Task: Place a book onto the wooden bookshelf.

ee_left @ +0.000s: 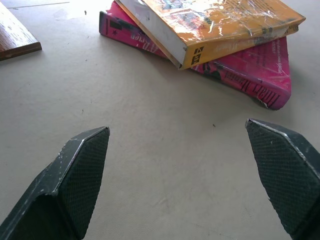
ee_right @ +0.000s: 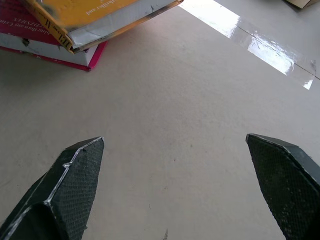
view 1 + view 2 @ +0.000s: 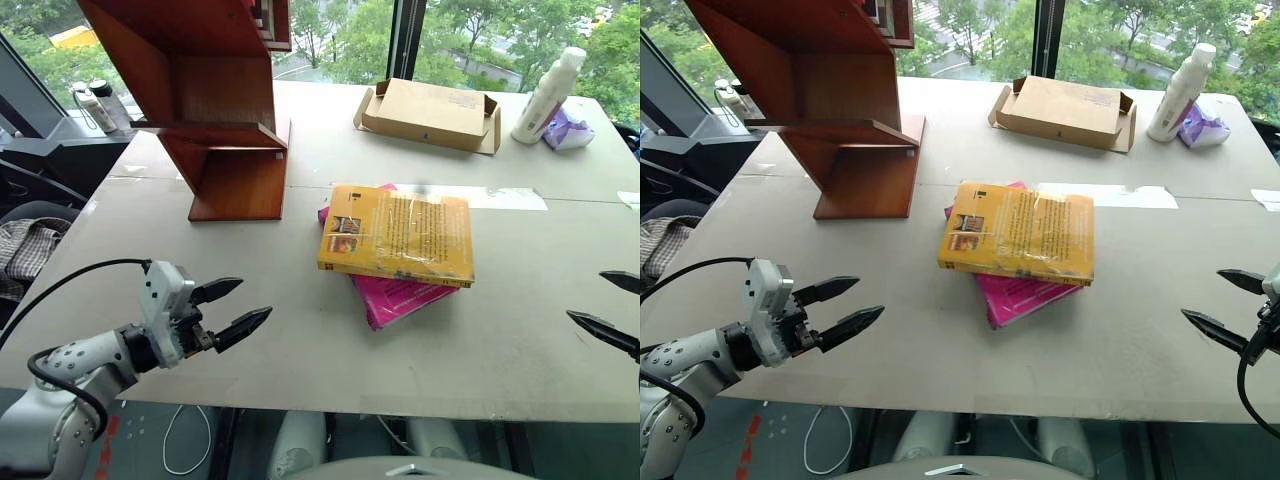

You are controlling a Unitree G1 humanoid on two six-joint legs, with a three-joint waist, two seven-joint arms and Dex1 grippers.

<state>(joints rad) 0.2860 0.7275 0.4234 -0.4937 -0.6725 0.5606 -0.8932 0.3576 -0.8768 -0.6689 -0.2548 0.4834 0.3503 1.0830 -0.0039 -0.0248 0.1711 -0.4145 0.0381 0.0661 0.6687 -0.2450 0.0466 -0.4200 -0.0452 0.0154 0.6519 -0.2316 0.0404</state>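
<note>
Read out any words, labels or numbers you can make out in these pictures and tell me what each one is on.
"Inner": white letters on the pink book's spine; the rest of that line is too blurred to read.
Yellow book: lines of cover print and dark spine lettering, too small to read.
Cardboard box: a faint label, unreadable.
White bottle: no readable text.

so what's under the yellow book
A magenta-pink book lies under the yellow book, askew, with corners sticking out at two sides. Most of its cover is hidden, so its front can't be read.
</note>
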